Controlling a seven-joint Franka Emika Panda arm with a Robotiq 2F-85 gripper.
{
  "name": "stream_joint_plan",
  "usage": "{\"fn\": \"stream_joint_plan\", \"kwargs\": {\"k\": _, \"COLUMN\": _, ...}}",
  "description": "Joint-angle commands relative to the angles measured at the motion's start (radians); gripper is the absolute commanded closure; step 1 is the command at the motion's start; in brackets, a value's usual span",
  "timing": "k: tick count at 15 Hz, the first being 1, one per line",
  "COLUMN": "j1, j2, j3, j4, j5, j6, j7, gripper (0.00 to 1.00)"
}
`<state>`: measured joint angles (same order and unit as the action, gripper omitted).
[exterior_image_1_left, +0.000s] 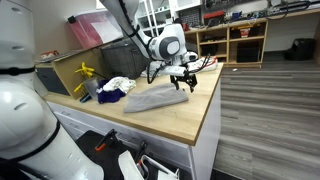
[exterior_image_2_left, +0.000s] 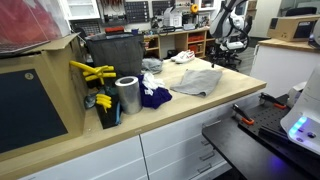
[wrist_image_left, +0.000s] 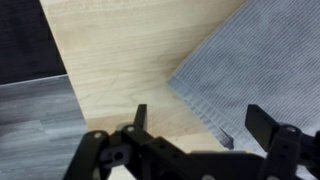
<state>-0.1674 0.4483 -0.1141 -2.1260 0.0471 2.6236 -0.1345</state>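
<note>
Fingers (wrist_image_left: 140, 118), spread wide, hover over a corner of the grey ribbed cloth (wrist_image_left: 250, 60) on the light wooden surface (wrist_image_left: 120, 50). This looks like the approach step, and grasping calls for lowering straight down.

The claw (wrist_image_left: 198, 113), jaws apart, hangs over a grey cloth (wrist_image_left: 262, 60) on a wooden counter (wrist_image_left: 120, 50).

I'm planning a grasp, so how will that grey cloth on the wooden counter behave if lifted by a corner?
Probably floppy: the grey cloth lies flat with soft wrinkles, so it should drape. Likely light, since it looks thin. Its ribbed weave suggests good grip; pushed, it may bunch up.
</note>
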Motion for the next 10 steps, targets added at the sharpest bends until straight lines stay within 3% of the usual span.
{"fn": "stream_joint_plan", "kwargs": {"k": 1, "j1": -0.027, "j2": 0.062, "j3": 0.037, "j4": 0.118, "j5": -0.019, "j6": -0.025, "j7": -0.086, "gripper": 0.0}}
{"fn": "stream_joint_plan", "kwargs": {"k": 7, "j1": -0.104, "j2": 0.198, "j3": 0.156, "j4": 0.275, "j5": 0.028, "j6": -0.08, "j7": -0.26, "gripper": 0.0}}
{"fn": "stream_joint_plan", "kwargs": {"k": 10, "j1": -0.132, "j2": 0.258, "j3": 0.181, "j4": 0.343, "j5": 0.024, "j6": -0.139, "j7": -0.31, "gripper": 0.0}}
